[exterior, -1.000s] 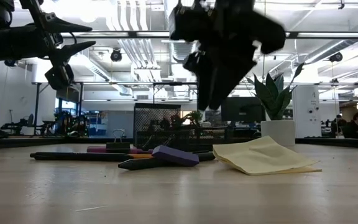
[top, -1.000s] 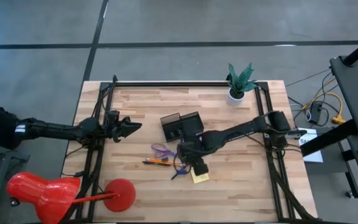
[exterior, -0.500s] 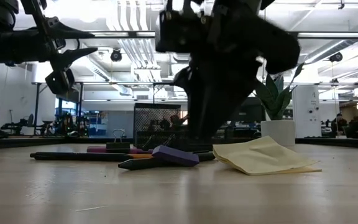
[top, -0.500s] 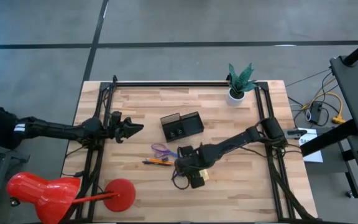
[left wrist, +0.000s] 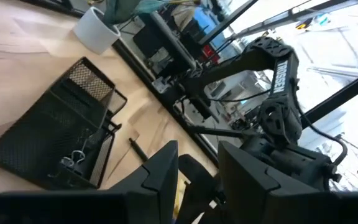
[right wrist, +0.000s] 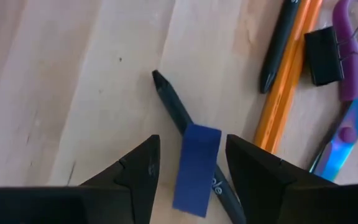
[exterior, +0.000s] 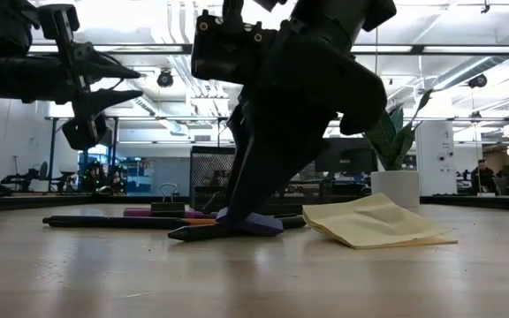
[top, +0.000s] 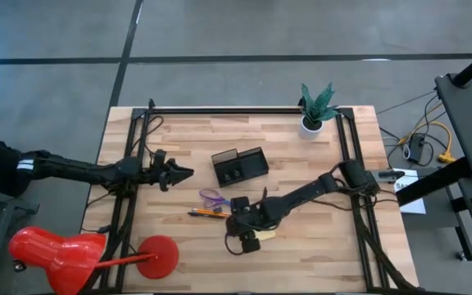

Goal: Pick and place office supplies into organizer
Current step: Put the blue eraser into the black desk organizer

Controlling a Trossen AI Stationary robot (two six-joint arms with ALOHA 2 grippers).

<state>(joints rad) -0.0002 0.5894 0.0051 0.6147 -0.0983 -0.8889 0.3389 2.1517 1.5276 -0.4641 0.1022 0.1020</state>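
My right gripper (top: 234,232) (right wrist: 192,142) is low over the table, open, with one finger on either side of a small blue piece (right wrist: 196,160) (exterior: 250,221). That piece lies across a thin black pen (right wrist: 174,109). Beside them lie an orange pencil (right wrist: 291,81), a second dark pen (right wrist: 279,46), a black binder clip (right wrist: 324,57) and the purple-handled scissors (right wrist: 353,56) (top: 211,197). The yellow sticky-note pad (exterior: 374,221) rests flat just right of the gripper. The black mesh organizer (top: 240,166) stands farther back. My left gripper (top: 188,173) (left wrist: 197,155) hovers open at the table's left.
A white pot with a green plant (top: 314,106) stands near the far edge. A red lamp (top: 56,254) sits at the near left corner. Black frame rails (top: 129,205) run along both sides. Bare wood (top: 310,246) lies near the right front.
My right gripper has come down and moved toward the table's near left, from above the sticky-note pad to the blue piece on the pen, staying open. My left gripper has drifted a little downward.
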